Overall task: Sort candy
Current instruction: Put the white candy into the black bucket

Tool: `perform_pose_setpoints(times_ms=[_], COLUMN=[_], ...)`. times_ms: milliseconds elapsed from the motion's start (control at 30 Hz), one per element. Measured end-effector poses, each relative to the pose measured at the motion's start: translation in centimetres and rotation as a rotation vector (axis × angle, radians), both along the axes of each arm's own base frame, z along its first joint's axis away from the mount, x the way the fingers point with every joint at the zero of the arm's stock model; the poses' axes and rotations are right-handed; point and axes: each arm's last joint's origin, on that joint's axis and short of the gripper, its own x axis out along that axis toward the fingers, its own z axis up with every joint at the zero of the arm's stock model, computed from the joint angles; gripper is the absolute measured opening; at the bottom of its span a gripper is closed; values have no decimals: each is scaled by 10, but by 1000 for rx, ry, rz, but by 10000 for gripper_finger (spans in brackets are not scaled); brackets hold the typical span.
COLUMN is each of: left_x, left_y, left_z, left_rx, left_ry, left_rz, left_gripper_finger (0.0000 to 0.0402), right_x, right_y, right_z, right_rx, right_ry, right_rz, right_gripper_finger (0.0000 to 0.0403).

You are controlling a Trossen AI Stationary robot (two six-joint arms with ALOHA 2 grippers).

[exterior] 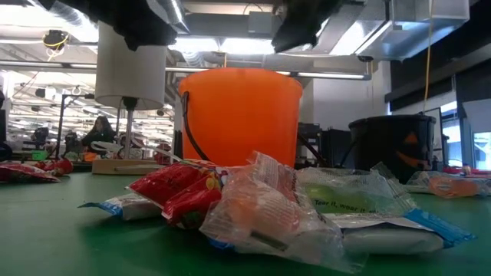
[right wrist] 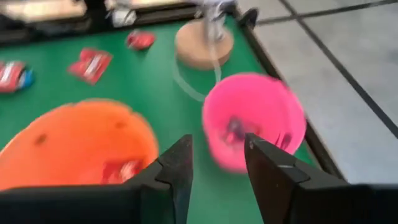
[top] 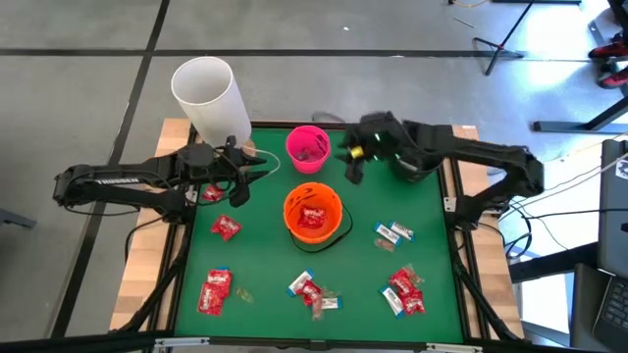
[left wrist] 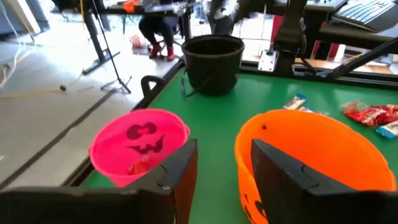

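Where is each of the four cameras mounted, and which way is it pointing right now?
High: overhead, straight down on the table, both arms, left gripper, right gripper.
Low: at tabletop height, level past a candy pile to the orange bucket; arm parts at the top.
Left wrist: past its own fingers toward the pink bucket, orange bucket and black bucket.
Right wrist: past its own fingers, open, toward pink and orange.
Shared: both wrist views show the pink and orange buckets.
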Motion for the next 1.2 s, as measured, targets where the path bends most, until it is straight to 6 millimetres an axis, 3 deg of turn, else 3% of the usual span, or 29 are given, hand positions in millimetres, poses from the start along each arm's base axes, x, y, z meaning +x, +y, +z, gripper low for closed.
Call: perform_pose_setpoints(times_ms=[167, 467, 667, 800, 1200], left_x=[-3, 2, 3, 3, 3], left_y=[0, -1, 0, 0, 0], left_z=[2, -32, -26, -20, -19], left_rx=[19, -13, 3, 15, 7], left_ry=[-22, -135, -218, -288, -293], left_rz=[-4, -26, -27, -30, -30], left_gripper_finger=[141, 141, 141, 141, 141], right_x=[-32, -101, -126, -137, -144], right_y=[46, 112, 127, 132, 133], right_z=[-18, -111, -156, -175, -200], right_rx=[31, 159, 285, 327, 376], right_ry=[43, 145, 223, 274, 206], right_rz=[-69, -164, -270, -296, -343], right_gripper_finger=[129, 128, 128, 128, 128])
